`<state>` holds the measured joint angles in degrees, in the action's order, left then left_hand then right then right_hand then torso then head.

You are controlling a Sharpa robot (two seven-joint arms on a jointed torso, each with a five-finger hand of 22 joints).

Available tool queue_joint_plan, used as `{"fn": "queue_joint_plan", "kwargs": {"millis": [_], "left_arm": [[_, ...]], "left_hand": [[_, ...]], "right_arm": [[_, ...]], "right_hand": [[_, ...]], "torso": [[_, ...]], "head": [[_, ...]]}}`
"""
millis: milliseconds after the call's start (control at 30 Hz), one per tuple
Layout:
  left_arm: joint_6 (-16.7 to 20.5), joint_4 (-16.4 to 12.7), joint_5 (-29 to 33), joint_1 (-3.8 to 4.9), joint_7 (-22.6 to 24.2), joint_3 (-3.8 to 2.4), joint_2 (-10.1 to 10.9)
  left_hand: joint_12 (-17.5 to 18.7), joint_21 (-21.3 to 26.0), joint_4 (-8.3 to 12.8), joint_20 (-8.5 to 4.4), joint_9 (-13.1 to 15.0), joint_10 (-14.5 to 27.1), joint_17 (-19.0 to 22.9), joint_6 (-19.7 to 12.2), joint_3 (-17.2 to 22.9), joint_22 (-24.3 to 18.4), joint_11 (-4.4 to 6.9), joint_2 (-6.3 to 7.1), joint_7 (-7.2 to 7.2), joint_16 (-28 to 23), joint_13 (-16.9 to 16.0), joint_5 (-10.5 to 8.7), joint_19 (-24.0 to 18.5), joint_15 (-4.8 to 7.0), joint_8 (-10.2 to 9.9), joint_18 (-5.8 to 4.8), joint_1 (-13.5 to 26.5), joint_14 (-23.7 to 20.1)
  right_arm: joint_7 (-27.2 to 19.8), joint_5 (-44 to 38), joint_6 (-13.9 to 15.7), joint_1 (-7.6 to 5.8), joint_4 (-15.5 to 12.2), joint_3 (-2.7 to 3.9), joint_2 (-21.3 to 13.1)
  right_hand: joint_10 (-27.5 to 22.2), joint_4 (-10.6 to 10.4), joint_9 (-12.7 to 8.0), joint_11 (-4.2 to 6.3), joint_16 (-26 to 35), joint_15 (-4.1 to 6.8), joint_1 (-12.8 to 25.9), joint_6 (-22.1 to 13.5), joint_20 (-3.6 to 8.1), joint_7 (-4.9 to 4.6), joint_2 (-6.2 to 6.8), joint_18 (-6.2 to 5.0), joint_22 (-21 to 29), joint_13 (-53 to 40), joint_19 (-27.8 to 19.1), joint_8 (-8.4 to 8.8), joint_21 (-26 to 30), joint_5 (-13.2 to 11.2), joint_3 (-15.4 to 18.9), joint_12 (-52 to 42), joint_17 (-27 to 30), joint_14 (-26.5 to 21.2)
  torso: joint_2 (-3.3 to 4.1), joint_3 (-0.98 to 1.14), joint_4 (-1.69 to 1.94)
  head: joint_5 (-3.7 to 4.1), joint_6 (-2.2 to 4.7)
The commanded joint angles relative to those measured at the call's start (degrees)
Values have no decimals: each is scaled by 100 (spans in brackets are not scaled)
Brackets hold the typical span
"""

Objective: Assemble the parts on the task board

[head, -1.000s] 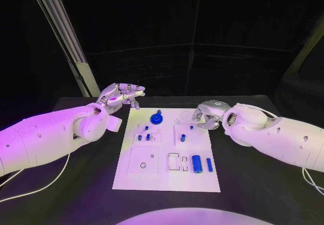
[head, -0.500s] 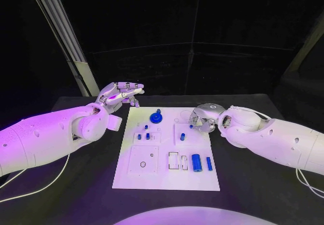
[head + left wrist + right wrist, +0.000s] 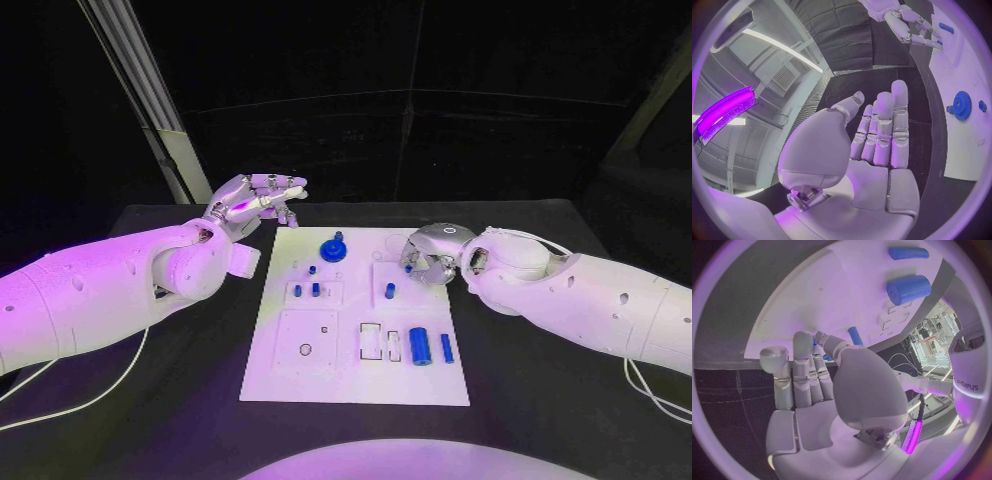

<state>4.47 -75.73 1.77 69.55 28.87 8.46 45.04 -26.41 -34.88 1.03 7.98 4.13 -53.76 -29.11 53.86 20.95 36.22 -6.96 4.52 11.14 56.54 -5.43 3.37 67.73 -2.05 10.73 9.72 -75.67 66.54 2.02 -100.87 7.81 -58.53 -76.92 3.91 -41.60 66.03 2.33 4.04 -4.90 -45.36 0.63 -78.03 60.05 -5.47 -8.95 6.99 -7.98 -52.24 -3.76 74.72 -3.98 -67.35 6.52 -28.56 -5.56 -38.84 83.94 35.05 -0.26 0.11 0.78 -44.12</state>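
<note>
The white task board (image 3: pixel 361 375) lies mid-table. On it are a blue gear (image 3: pixel 335 253), small pegs (image 3: pixel 306 291), a peg (image 3: pixel 389 291), a thick blue cylinder (image 3: pixel 420 347) and a slim rod (image 3: pixel 447 349). My left hand (image 3: pixel 260 200) hovers off the board's far left corner, fingers apart, holding nothing; its wrist view shows the gear (image 3: pixel 962 105). My right hand (image 3: pixel 433 256) is low over the board's far right part, fingertips around a small blue peg (image 3: pixel 410 268). The right wrist view shows the cylinder (image 3: pixel 907 289), the rod (image 3: pixel 908 252) and a peg (image 3: pixel 856 335) past the thumb; a grip is unclear.
A metal post (image 3: pixel 144 90) rises behind the table's far left corner. White cables trail on the table at the left (image 3: pixel 87 400) and at the right (image 3: pixel 649 385). Black table surrounds the board on all sides.
My right hand has moved slightly left, closer to the small blue peg. My left hand has risen slightly and stayed off the board.
</note>
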Motion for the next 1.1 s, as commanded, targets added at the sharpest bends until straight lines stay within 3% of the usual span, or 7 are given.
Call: {"fn": "queue_joint_plan", "kwargs": {"millis": [33, 300, 600, 867, 1100], "left_arm": [[-33, -10, 51, 8, 101, -4, 11], [-49, -5, 51, 8, 67, -4, 18], [-56, -7, 51, 9, 27, -4, 22], [-57, -11, 51, 9, 9, -4, 29], [-44, -7, 51, 9, 2, -4, 52]], "left_hand": [[-26, 26, 10, -36, 5, -34, 6, 40, -15, -6, 8, -47, 0, 23, -7, 6, 21, 10, 38, 81, -28, -42], [-31, 28, 17, -39, 1, -25, 12, 32, -18, -9, 6, -43, 3, 27, -5, 6, 27, 11, 38, 81, -33, -42], [-34, 29, 19, -39, 0, -21, 15, 28, -19, -10, 5, -44, 4, 28, -4, 5, 29, 10, 38, 81, -33, -44], [-38, 33, 25, -39, -2, -14, 21, 23, -18, -13, 3, -45, 6, 26, -2, 6, 29, 10, 40, 80, -39, -52], [-40, 34, 27, -39, -3, -11, 24, 21, -18, -14, 3, -47, 6, 26, -1, 6, 29, 9, 40, 79, -41, -55]], "right_arm": [[-82, -19, -135, 9, 11, -5, 19], [51, -154, -194, 26, 25, -5, 62], [316, -480, -109, 54, 26, -3, 125], [426, -665, 132, 76, -47, -2, 116], [409, -596, 453, 84, -320, -1, -59]], "right_hand": [[98, 13, 16, 2, -228, -21, 12, 94, 1, 8, -61, 138, -240, -3, 98, -32, -171, -35, -59, -54, -213, 99], [279, 69, 41, 54, -709, 12, -43, 284, 27, 48, -166, 225, -797, -20, 268, -84, -568, -91, -120, -113, -636, 150], [451, 166, 57, 109, -1065, 49, -120, 459, 54, 96, -281, 277, -1163, -42, 341, -106, -840, -312, -180, -149, -906, 131], [541, 238, 71, 136, -1172, 68, -172, 552, 71, 118, -301, 293, -1275, -62, 364, -130, -923, -318, -200, -171, -981, 123], [547, 240, 71, 135, -1201, 69, -157, 559, 74, 117, -294, 299, -1310, -64, 375, -128, -947, -309, -192, -167, -1002, 124]], "torso": [[-2, 5, -2], [-1, 2, -2], [-7, 2, -1], [-12, 1, -7], [-12, 4, -12]], "head": [[-14, -7], [-21, -14], [-9, -39], [-6, -45], [-4, -42]]}}
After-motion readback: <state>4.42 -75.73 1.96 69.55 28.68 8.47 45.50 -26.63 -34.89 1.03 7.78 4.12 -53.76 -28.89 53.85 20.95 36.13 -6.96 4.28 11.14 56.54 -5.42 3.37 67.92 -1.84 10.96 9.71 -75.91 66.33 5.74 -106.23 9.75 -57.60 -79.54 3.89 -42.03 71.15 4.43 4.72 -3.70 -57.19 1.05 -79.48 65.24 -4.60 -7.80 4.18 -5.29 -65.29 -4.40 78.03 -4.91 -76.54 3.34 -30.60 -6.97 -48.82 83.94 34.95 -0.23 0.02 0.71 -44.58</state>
